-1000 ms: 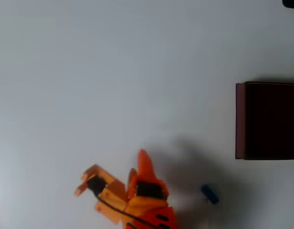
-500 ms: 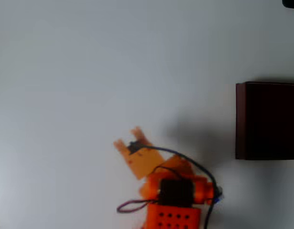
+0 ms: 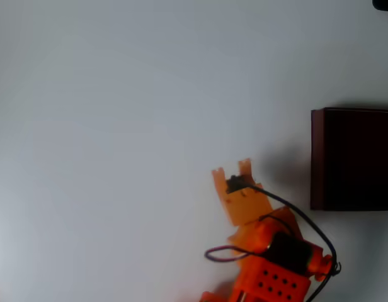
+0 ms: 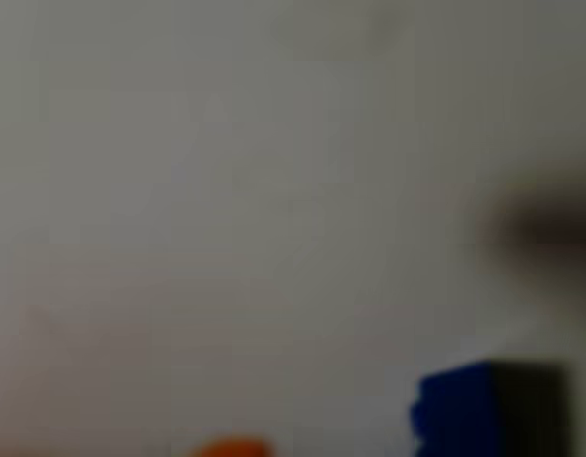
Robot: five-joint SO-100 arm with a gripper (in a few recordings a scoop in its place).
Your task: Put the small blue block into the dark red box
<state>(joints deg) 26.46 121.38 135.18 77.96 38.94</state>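
The dark red box (image 3: 316, 158) stands at the right edge of the overhead view, cut off by the frame, its inside very dark. My orange gripper (image 3: 239, 187) sits low and just left of the box, pointing toward the top of the picture. The arm's body (image 3: 276, 264) covers the spot below it, so the small blue block is hidden there. In the blurred wrist view the small blue block (image 4: 483, 411) lies at the bottom right, with an orange fingertip (image 4: 231, 446) at the bottom edge, apart from it. The jaws' state is unclear.
The white table (image 3: 118, 126) stretches bare to the left and top. A black cable (image 3: 307, 226) loops off the arm toward the box's lower left corner. A dark blurred patch (image 4: 545, 228) shows at the right of the wrist view.
The arm has swung from the lower left toward the right, closer to the box. The blue block, visible on the table a second ago, is now covered by the arm in the overhead view.
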